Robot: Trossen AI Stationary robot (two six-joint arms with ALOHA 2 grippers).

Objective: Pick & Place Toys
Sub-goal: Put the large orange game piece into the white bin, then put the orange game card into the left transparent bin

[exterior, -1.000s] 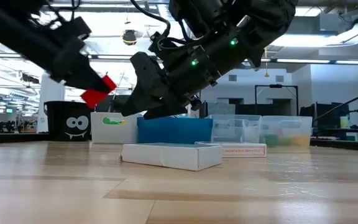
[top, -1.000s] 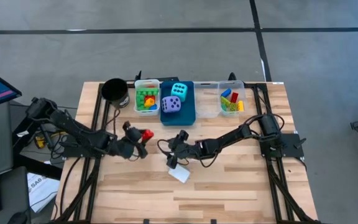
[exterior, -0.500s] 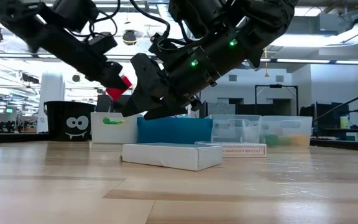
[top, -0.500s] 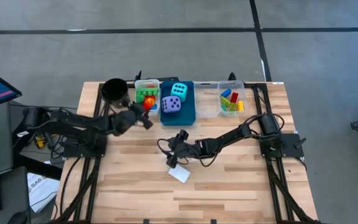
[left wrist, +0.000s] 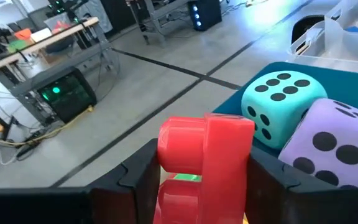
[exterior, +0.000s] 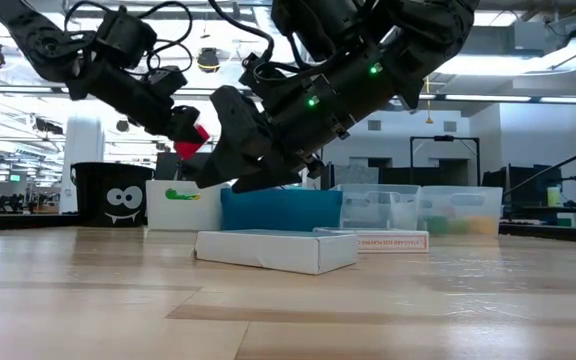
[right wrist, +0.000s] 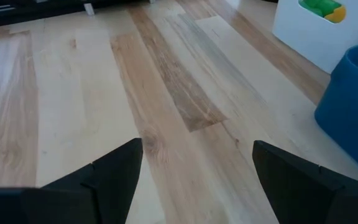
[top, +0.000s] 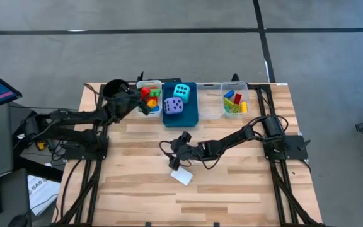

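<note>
Gripping red brick (left wrist: 205,163), left tool (top: 142,104) above white bin (top: 139,85); right tool (top: 180,144) spread, fingertips in view

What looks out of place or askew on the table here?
Nothing spilled or damaged. Only two white cards lie loose on the bare wood, skewed to the planks, below the right end effector. The left end effector holds a red brick over the white bin.

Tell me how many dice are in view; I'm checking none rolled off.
2. The cyan die sits at the far end of the blue bin, and the purple die lies just in front of it in the same bin. None shows elsewhere on the table.
</note>
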